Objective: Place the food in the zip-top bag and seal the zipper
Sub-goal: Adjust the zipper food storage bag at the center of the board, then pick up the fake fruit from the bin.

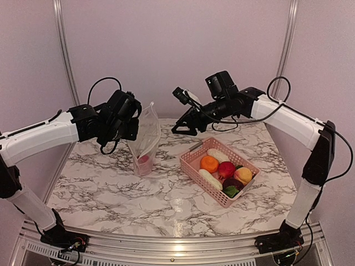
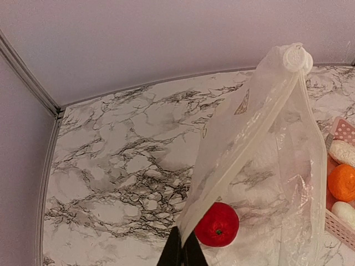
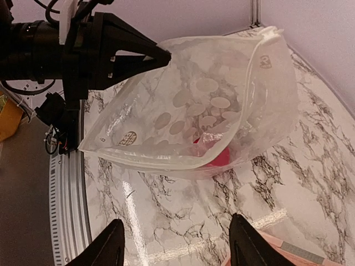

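My left gripper (image 1: pixel 131 128) is shut on the top edge of the zip-top bag (image 1: pixel 145 137) and holds it upright over the table. The clear dotted bag (image 3: pixel 211 105) holds one red round piece of the food (image 2: pixel 217 224). The whitish zipper (image 2: pixel 244 144) runs up from my left fingertips (image 2: pixel 182 252). My right gripper (image 1: pixel 186 126) is open and empty, above the table between bag and basket, its fingers (image 3: pixel 247 244) spread wide. The other food, orange (image 1: pixel 209 164), red (image 1: pixel 226 169), peach (image 1: pixel 243 175), white and dark purple pieces, lies in the pink basket (image 1: pixel 191 166).
The pink basket stands at the right middle of the marble table (image 1: pixel 111 188). Pale walls with metal corner posts close off the back and sides. The basket's corner shows at the right edge of the left wrist view (image 2: pixel 344 130).
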### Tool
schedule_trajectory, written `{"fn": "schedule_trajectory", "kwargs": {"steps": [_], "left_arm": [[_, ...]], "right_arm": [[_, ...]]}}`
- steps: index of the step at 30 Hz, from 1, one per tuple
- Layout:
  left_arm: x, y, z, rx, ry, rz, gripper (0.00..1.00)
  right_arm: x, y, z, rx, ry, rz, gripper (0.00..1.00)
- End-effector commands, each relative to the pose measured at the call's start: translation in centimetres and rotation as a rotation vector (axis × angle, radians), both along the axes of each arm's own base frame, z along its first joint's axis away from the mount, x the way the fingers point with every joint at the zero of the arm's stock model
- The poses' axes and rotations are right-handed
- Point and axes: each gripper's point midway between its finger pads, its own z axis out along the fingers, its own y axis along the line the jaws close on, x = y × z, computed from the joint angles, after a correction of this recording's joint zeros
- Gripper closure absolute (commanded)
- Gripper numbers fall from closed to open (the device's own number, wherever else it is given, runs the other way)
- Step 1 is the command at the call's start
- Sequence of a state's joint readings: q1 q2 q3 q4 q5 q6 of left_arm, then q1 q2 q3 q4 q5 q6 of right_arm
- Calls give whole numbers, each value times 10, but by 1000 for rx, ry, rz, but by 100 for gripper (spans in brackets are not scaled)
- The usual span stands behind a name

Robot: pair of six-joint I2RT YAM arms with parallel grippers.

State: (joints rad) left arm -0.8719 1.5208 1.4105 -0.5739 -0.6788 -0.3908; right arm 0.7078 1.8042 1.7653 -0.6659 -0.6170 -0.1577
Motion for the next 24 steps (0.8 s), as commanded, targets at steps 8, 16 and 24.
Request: {"fn": "schedule_trajectory", "kwargs": {"steps": [8, 16, 24], "left_arm": [[-11, 8, 51, -14, -27, -59, 100], [-17, 2, 33, -8, 35, -98, 100], [-17, -4, 16, 2, 74, -114, 100]], "right_arm": [[40, -120, -44, -288, -177, -21, 34], [39, -175, -129, -584, -132, -10, 27], [35, -205, -163, -754, -122, -21, 15]]}}
